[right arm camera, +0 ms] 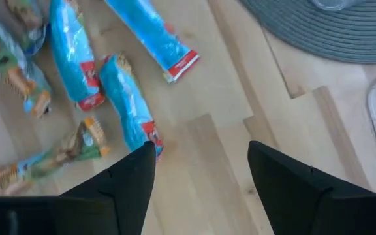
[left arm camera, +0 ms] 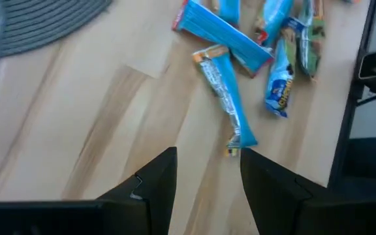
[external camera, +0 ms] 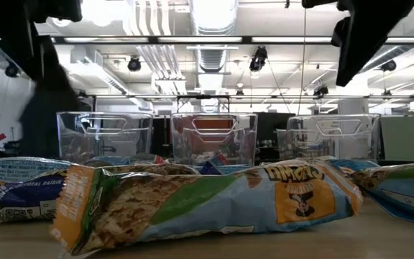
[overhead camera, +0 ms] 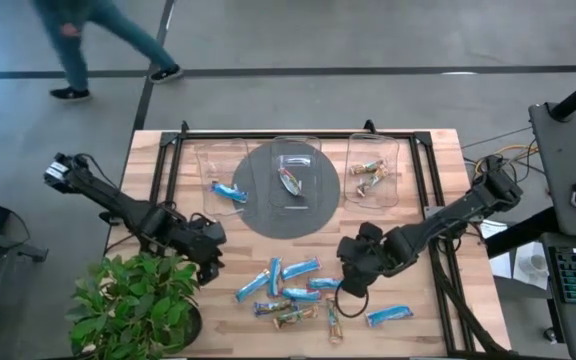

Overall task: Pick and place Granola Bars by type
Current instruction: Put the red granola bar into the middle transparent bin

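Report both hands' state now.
Left hand: open, holding nothing, near the granola bars.
Right hand: open, holding nothing, beside the same bars.

Bare table (overhead camera: 438, 330) lies directly under the right hand (overhead camera: 351, 283), whose fingers stand apart, with the pile of Granola Bars (overhead camera: 288, 292) crowding just beside it. The left hand (overhead camera: 208, 268), also spread, has clear wood ahead before the nearest blue bar (left arm camera: 229, 98). A potted plant (overhead camera: 133, 300) hems its outer side.

A light wooden table (overhead camera: 438, 180) carries a round grey mat (overhead camera: 258, 215), three clear bins (overhead camera: 371, 168) along the far side, and scattered Granola Bars (overhead camera: 298, 268) near the front.
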Tool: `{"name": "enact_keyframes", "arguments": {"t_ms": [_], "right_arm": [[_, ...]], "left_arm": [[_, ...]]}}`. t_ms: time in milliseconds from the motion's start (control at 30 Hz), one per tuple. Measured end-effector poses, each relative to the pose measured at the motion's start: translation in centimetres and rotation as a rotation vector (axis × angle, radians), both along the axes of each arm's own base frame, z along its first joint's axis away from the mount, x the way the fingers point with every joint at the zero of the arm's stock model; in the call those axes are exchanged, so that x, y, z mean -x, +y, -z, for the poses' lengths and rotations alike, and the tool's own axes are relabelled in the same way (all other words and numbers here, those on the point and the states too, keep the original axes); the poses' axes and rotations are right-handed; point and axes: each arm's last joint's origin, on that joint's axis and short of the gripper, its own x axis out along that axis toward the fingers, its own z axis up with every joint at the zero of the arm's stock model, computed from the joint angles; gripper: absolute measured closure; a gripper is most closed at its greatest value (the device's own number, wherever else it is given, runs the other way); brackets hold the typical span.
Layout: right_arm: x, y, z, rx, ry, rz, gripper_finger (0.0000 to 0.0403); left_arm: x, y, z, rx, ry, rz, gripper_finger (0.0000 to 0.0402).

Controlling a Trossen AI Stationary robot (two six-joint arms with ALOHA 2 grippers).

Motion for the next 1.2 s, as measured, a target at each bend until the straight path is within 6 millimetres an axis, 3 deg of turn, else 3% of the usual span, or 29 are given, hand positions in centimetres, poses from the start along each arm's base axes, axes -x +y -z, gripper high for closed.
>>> {"name": "enact_keyframes", "arguments": {"t_ms": [200, 433, 700, 1200], "right_arm": [[0.3, 0.2, 1.8, -0.076, 0.068, -0.047, 0.017], [-2.0, 1.2, 2.7, -0.082, -0.051, -0.193, 0.017], [-3.2, 1.5, 4.2, -0.029, 0.003, -0.273, 0.017], [-4.7, 2.0, 7.4, -0.054, 0.023, -0.398, 0.017]], "left_arm": [[0.8, 0.5, 1.7, 0.023, 0.025, -0.062, 0.025], [0.0, 0.1, 2.8, 0.093, -0.08, -0.067, 0.025], [0.7, 0.2, 4.7, 0.113, -0.014, -0.077, 0.025], [0.8, 0.1, 4.9, 0.114, -0.01, -0.067, 0.025]]}}
